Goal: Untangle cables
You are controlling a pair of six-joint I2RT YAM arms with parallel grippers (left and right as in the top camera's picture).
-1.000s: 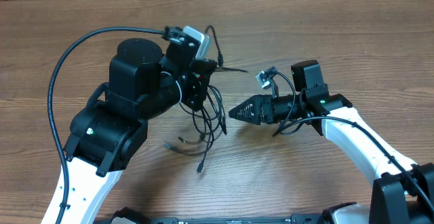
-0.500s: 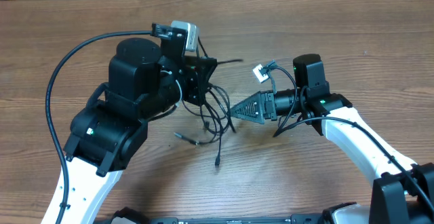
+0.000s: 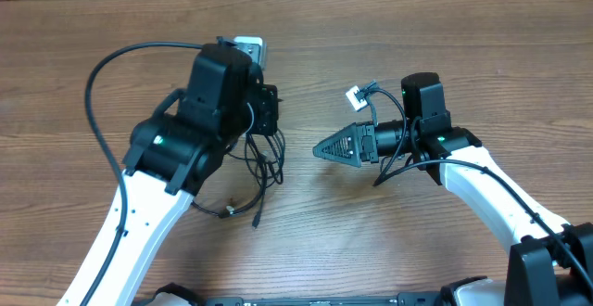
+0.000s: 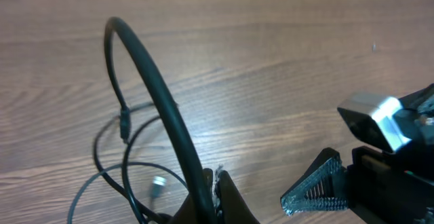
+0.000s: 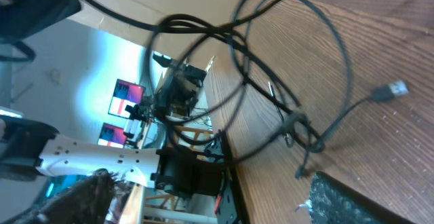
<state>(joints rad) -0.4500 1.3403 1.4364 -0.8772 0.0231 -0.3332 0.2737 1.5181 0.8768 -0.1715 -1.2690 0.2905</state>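
Left arm has swung round and pulled back from half a second ago, dragging the cables point(image 3: 264, 162) with it. The bundle was almost at the right claw point(image 3: 335, 146) tip and is now well apart from it. Right arm has not shifted.

Left claw point(image 3: 267, 111) looks pinched narrow on a strand near the top of the bundle, with the rest hanging in loose loops below it. Its jaws are mostly hidden overhead, so that grip is judged from the wrist view, where one cord arcs up out of the dark wedge at the bottom edge. One black plug point(image 3: 256, 221) trails on the worktop point(image 3: 417, 46) near the left forearm. A silver-tipped plug point(image 4: 157, 183) lies among the loops in the left wrist view.

Right claw is spread wide and empty, pointing at the bundle; its fingers point(image 5: 352, 197) sit at opposite sides of its wrist view.

Step, as a judgement: one arm holds the tangle up while the other gets ready to pick out a cord. Still knotted, so early in the task. Next the right claw needs to reach in, close on one loop or plug end, and pull away from the left.
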